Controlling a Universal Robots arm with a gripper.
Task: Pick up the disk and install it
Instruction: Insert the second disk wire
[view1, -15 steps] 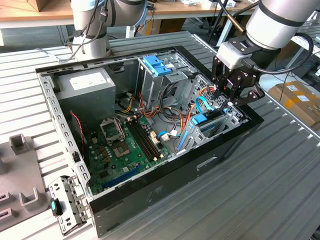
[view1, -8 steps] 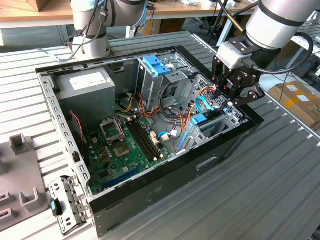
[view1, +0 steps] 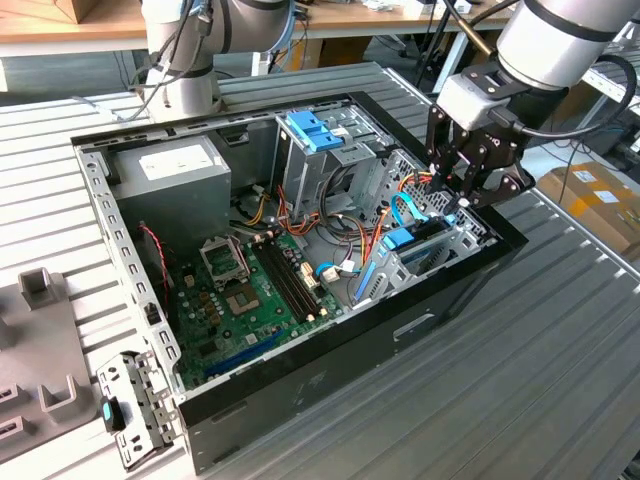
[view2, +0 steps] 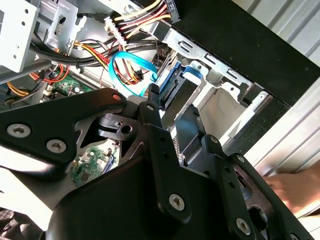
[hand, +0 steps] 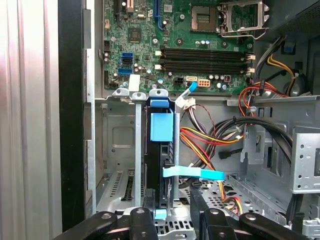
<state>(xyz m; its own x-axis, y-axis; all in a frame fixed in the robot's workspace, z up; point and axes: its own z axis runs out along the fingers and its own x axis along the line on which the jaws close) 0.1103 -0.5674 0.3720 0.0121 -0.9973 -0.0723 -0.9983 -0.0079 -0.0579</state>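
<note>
**Hand over the drive bay, disk in its slot.** You are looking at the late part of the task. The disk (hand: 159, 170) stands on edge in the metal bay (hand: 117, 145), at the corner of the case (view1: 300, 385) toward the exterior view's right. Its blue rail tab (hand: 161, 126) rises above the slot. Whether it is fully seated cannot be told from these views.

**Hand.** The hand (hand: 170, 212) hovers just above the bay. It is released, with the jaws apart and one finger to each side of the disk's line. Nothing is gripped. In the second wrist view the fingertips (view2: 152, 92) sit near the blue rail but apart from it.

**What the work calls for, as a judgement.** The step in hand looks like the end of insertion or a check on it. Any further motion should run straight along the slot, with no sideways drift.

**Edges.**
- A bay wall stands close on each side of the disk.
- The black case wall runs just beyond the bay.
- The flat blue cable (hand: 192, 173) crosses beside the disk.
- The coloured wires (hand: 210, 140) hang just past that cable.

**Open room.**
- Straight above the bay there is free space.
- There is also free space over the ribbed surface (view1: 540, 380) outside the case.
- The board (hand: 150, 30) lies well apart from the hand.
</note>
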